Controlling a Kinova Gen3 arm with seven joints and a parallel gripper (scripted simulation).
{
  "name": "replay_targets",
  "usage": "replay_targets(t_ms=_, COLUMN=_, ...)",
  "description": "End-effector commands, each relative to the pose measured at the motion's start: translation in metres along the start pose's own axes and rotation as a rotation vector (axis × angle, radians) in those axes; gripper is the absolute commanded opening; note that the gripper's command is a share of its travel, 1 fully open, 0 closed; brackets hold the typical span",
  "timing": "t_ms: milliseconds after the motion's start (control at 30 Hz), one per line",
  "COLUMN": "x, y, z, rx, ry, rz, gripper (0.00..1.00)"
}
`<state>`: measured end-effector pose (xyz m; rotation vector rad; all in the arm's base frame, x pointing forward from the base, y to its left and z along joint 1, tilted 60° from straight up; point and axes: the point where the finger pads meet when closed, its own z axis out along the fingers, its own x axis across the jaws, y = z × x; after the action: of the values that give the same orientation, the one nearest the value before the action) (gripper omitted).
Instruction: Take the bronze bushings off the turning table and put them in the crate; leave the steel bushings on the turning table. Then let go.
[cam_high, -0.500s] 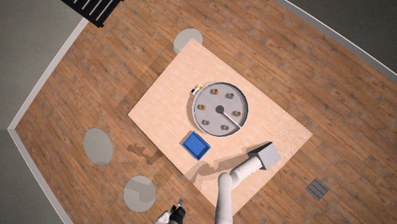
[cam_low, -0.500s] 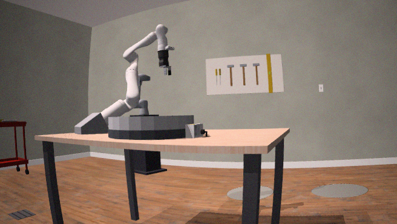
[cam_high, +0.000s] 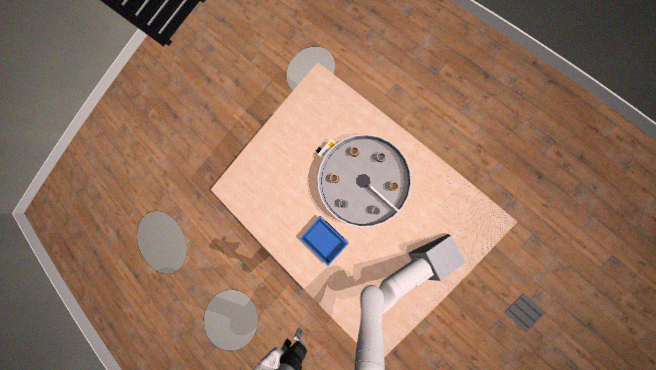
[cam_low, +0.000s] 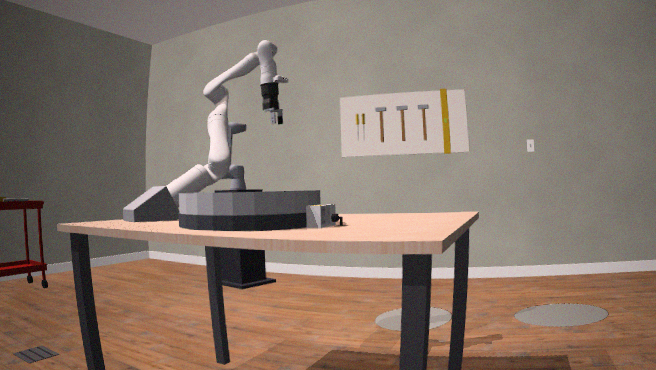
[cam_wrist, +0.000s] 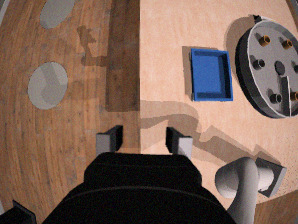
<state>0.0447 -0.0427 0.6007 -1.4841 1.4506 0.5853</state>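
Three bronze bushings, one at the back (cam_high: 354, 148) (cam_wrist: 264, 41), one at the left (cam_high: 334, 174) and one at the right (cam_high: 394, 183), stand on the grey turning table (cam_high: 364, 162) (cam_low: 250, 204) (cam_wrist: 273, 77). Three steel bushings (cam_high: 381, 157) (cam_wrist: 275, 98) stand on it too. Its rim hides them all in the exterior view. The blue crate (cam_high: 337, 253) (cam_wrist: 230, 75) is beside the turning table and holds nothing. My gripper (cam_high: 293, 338) (cam_low: 276, 120) (cam_wrist: 144, 135) is open and empty, high up and well away from the crate, past the table's edge in the top view.
A pale bar (cam_high: 382, 197) (cam_wrist: 286, 95) runs from the turning table's dark hub (cam_high: 363, 180) to its rim. A small box (cam_high: 326, 147) (cam_low: 320, 216) sits against the rim. A grey wedge-shaped block (cam_high: 445, 257) (cam_low: 150, 205) with a white arm-like part stands on the wooden table.
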Motion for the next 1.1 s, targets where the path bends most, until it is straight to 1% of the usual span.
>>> replay_targets(t_ms=0, x=0.0, y=0.0, z=0.0, rx=0.001, ry=-0.001, rz=0.0, gripper=1.0)
replay_targets(t_ms=33, x=0.0, y=0.0, z=0.0, rx=0.001, ry=-0.001, rz=0.0, gripper=1.0)
replay_targets(t_ms=200, x=0.047, y=-0.026, z=-0.003, rx=0.001, ry=-0.001, rz=0.0, gripper=1.0)
replay_targets(t_ms=600, x=0.047, y=-0.026, z=-0.003, rx=0.001, ry=-0.001, rz=0.0, gripper=1.0)
replay_targets(t_ms=767, x=0.094, y=-0.051, z=-0.005, rx=0.002, ry=-0.001, rz=0.0, gripper=1.0)
replay_targets(t_ms=1067, x=0.094, y=-0.051, z=-0.005, rx=0.002, ry=-0.001, rz=0.0, gripper=1.0)
